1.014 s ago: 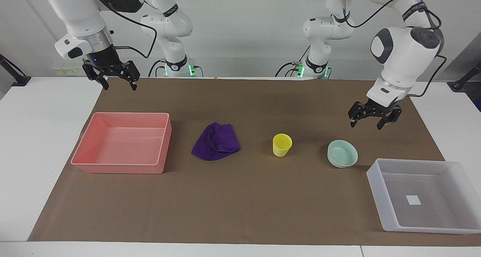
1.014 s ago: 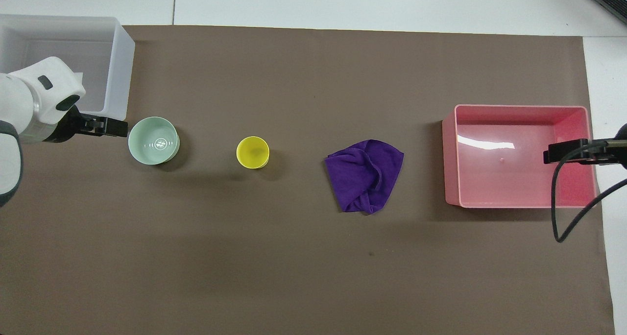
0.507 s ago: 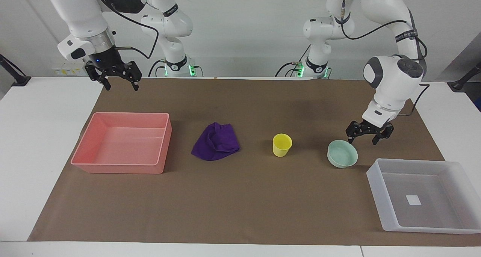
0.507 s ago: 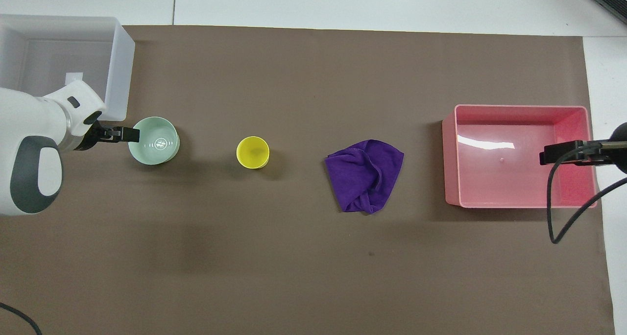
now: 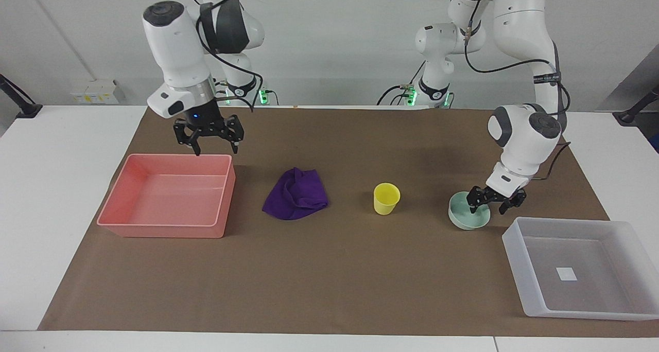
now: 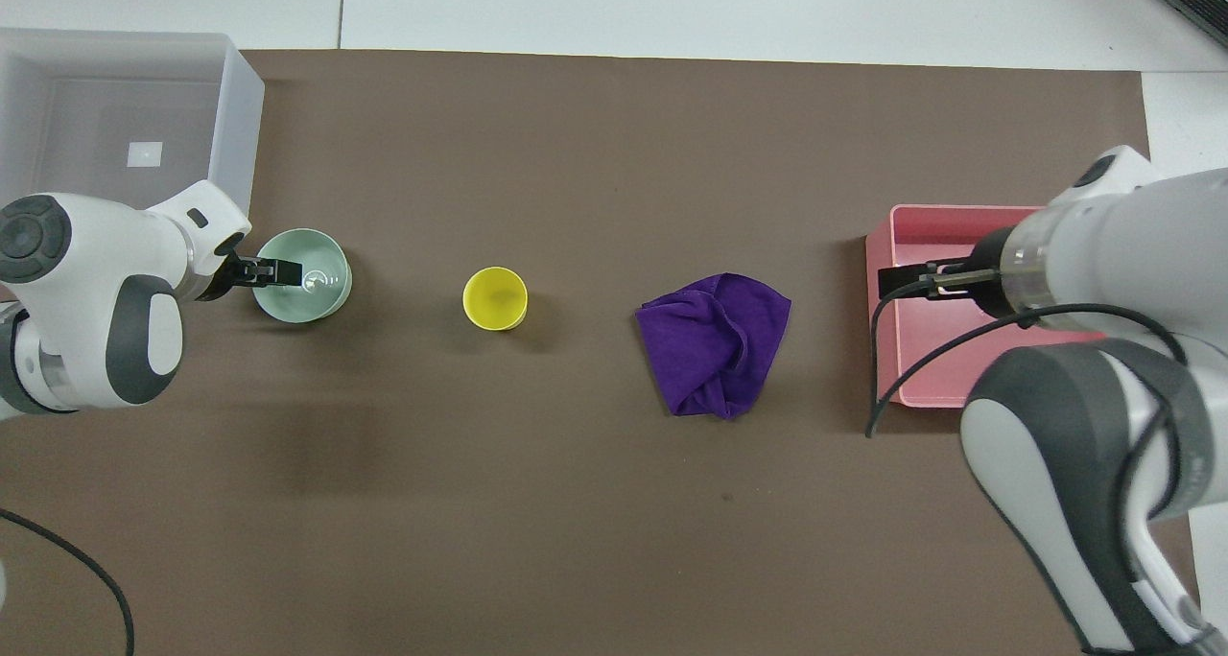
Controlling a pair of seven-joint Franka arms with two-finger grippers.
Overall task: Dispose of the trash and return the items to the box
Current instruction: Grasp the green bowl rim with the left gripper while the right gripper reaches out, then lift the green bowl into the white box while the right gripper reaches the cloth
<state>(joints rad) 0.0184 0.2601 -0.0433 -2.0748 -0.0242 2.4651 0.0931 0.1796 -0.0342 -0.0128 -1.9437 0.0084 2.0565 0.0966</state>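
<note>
The mint-green bowl (image 5: 462,216) stands beside the translucent box (image 5: 516,254), toward the left arm's end. My left gripper (image 5: 489,207) is low at the bowl's rim, open, with one finger inside the rim and one outside; in the overhead view the left gripper (image 6: 273,272) overlaps the bowl (image 6: 312,297). The yellow cup (image 5: 386,197) stands mid-table, the purple cloth (image 5: 297,193) beside it. My right gripper (image 5: 216,147) is open and empty, over the pink tray near its edge facing the cloth. The cup (image 6: 495,298), cloth (image 6: 718,341) and box (image 6: 240,138) also show from overhead.
The pink tray (image 5: 159,231) sits at the right arm's end of the brown mat, empty. In the overhead view the right arm covers much of the pink tray (image 6: 926,373). The box holds only a small white square (image 5: 567,274).
My left gripper has come down from above the mat to the bowl's rim. My right gripper has swung from the table's end to over the pink tray, toward the cloth.
</note>
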